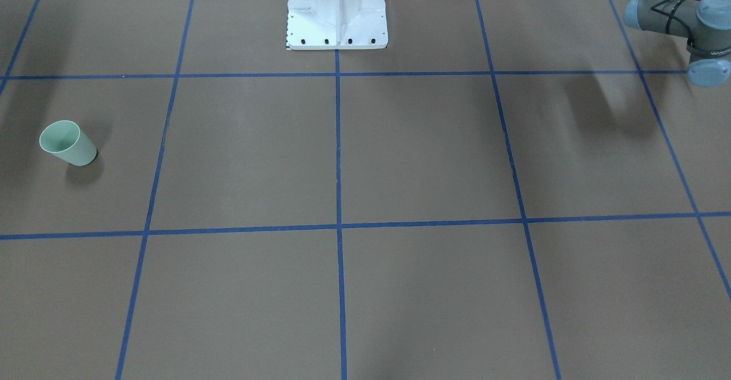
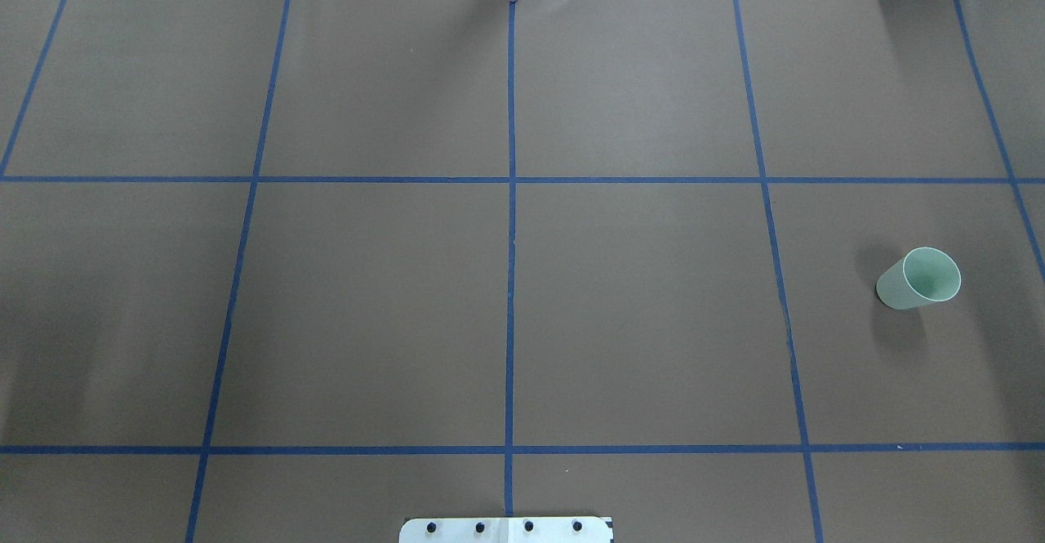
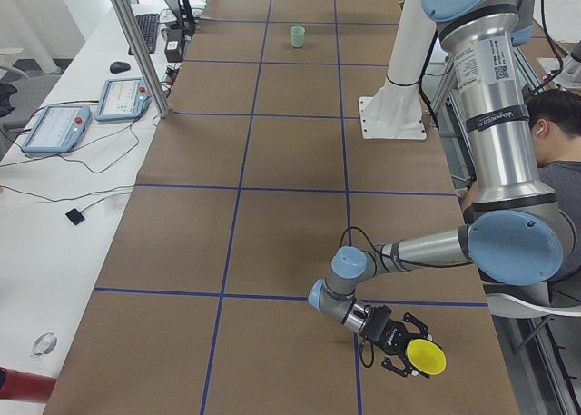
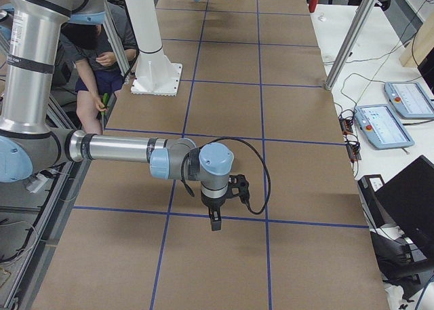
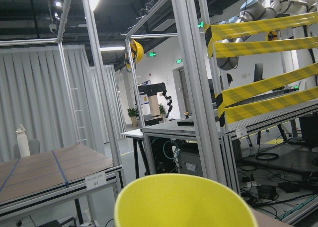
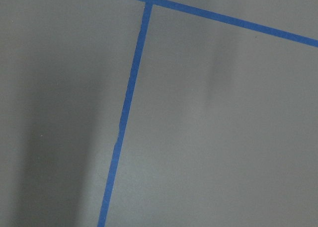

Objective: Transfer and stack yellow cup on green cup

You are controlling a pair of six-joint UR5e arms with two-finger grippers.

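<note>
The yellow cup (image 3: 425, 357) is upright in my left gripper (image 3: 404, 347), held above the near end of the table, mouth pointing up. Its rim fills the bottom of the left wrist view (image 5: 184, 202), with the room beyond; no fingers show there. The green cup (image 1: 68, 143) stands upright and alone at the far end of the table, also seen in the overhead view (image 2: 918, 279) and the left side view (image 3: 297, 36). My right gripper (image 4: 215, 222) points down just above bare table; it is open.
Blue tape lines grid the brown table. The white robot base (image 1: 337, 8) stands at mid-table on the robot's edge. A seated person (image 3: 558, 133) is beside the robot. Tablets (image 3: 54, 124) and a metal post (image 3: 136, 43) stand along the far side.
</note>
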